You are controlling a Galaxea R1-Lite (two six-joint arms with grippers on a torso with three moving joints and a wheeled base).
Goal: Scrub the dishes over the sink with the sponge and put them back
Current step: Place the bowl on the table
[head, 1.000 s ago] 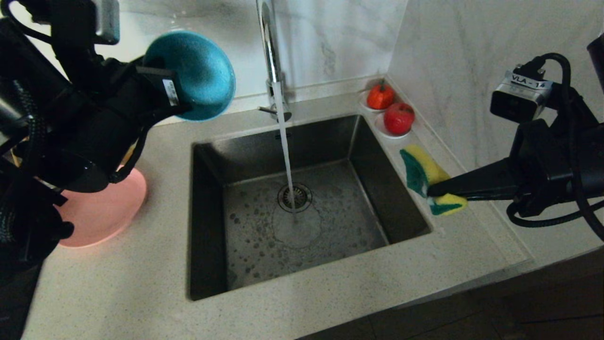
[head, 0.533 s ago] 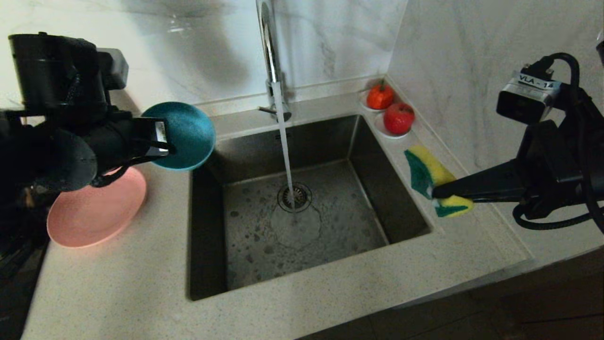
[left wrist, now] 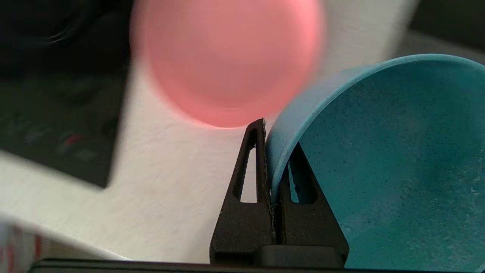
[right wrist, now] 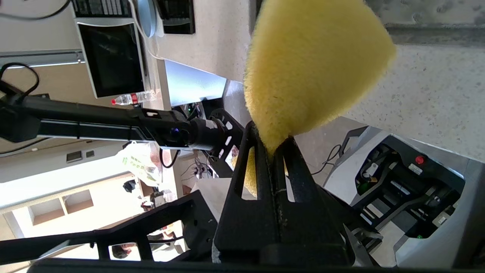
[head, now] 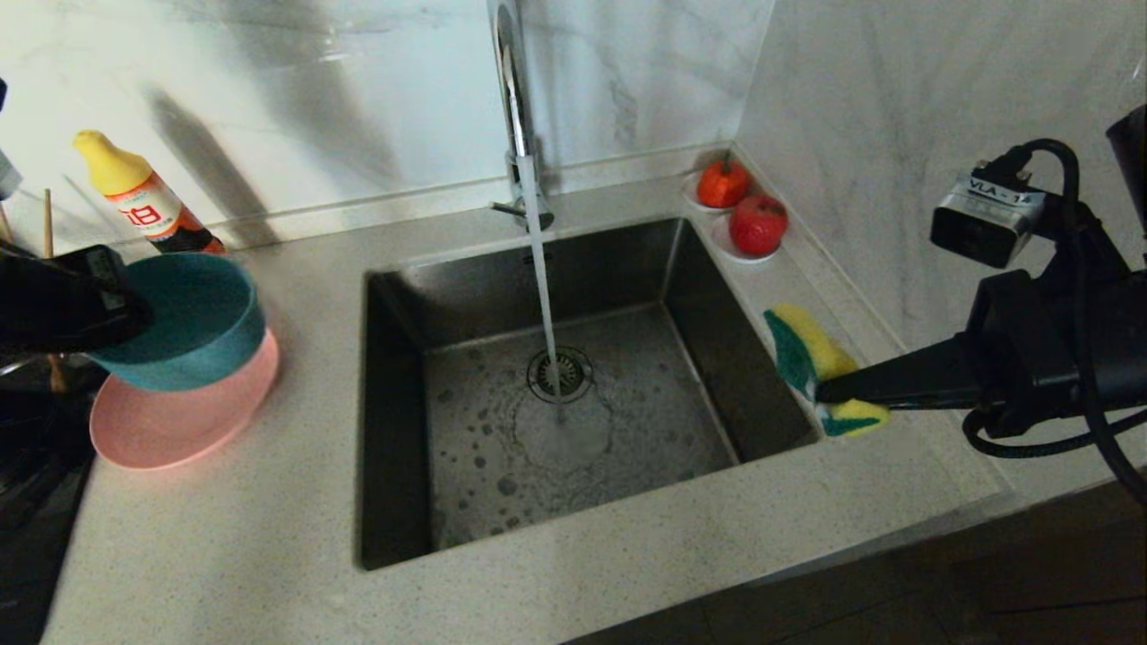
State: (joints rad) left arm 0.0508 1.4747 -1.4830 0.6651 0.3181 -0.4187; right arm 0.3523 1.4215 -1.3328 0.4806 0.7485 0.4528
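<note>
The teal bowl [head: 193,318] hangs mouth-up over the pink plate [head: 170,421] on the counter left of the sink [head: 573,269]; whether the two touch I cannot tell. My left gripper [head: 134,313] is shut on the bowl's rim. In the left wrist view the jaws of that gripper [left wrist: 274,151] pinch the bowl [left wrist: 379,170] wall, one finger inside and one outside, with the plate [left wrist: 227,60] blurred beyond. My right gripper [head: 820,369] is shut on the yellow and green sponge [head: 806,345] above the sink's right rim. The right wrist view has the sponge [right wrist: 314,64] squeezed in the gripper [right wrist: 271,142].
Water runs from the chrome tap [head: 511,90] onto the drain strainer [head: 560,374]. Two red fruits [head: 757,224] on white saucers sit at the back right corner. A yellow-capped bottle [head: 134,202] and chopsticks [head: 49,242] stand behind the plate. A marble wall rises close on the right.
My left arm has swung the bowl down and leftward from high near the back wall to over the pink plate, turning it mouth-up. The right gripper with the sponge has barely moved.
</note>
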